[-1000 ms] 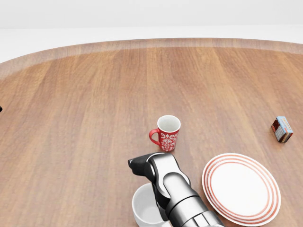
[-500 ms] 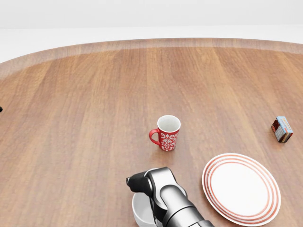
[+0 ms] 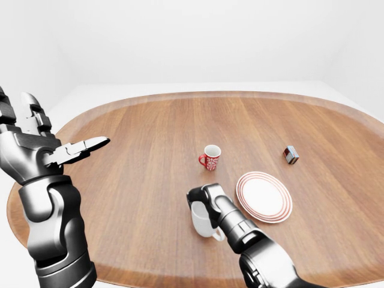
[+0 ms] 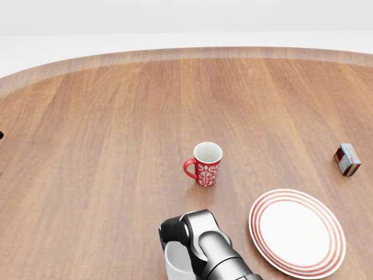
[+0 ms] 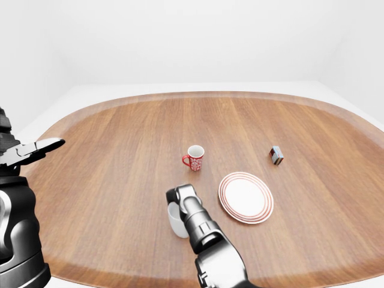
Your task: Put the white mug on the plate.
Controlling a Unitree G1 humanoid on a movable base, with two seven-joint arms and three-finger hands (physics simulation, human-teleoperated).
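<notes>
The white mug stands on the wooden table at the bottom of the head view, left of the plate. My right hand sits on top of it with the fingers curled over its rim, hiding the opening. In the left-eye view the mug shows below the hand, its handle pointing lower right. The white plate with red rings lies to the right, empty. My left hand is raised at the far left, fingers spread and empty.
A red patterned mug stands upright above the white mug, handle to the left. A small box lies at the right edge. The round wooden table curves away at the top and left.
My right hand has drawn back toward the bottom of the head view and its fingers have closed down over the white mug's rim. The mug's opening is now covered.
</notes>
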